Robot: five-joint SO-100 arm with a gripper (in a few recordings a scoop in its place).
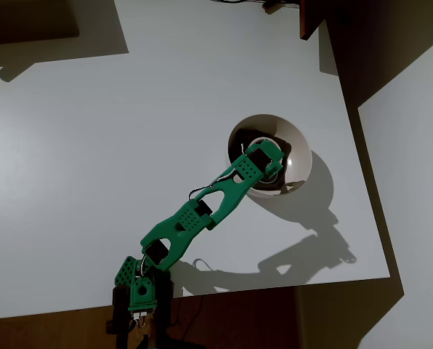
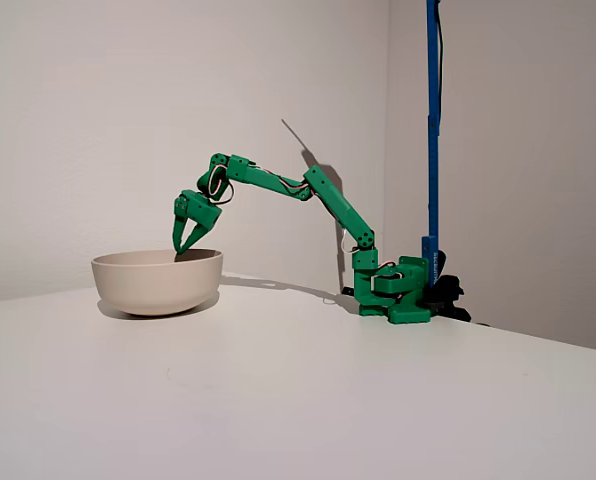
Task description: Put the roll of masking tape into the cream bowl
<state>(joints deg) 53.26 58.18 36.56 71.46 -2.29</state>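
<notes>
The cream bowl (image 1: pixel 299 158) stands right of the table's middle in the overhead view and at the left in the fixed view (image 2: pixel 158 282). My green gripper (image 2: pixel 184 248) hangs just over the bowl's rim, its tips pointing down into it. The jaws are shut with nothing between them. In the overhead view the gripper (image 1: pixel 255 155) covers the left half of the bowl's inside. The roll of masking tape is hidden; the bowl's wall and my wrist block the view into the bowl.
The arm's base (image 2: pixel 398 290) sits at the table's near edge in the overhead view (image 1: pixel 140 287). A blue pole (image 2: pixel 433 120) rises behind the base. The white tabletop (image 1: pixel 93 145) stretches wide to the left of the bowl.
</notes>
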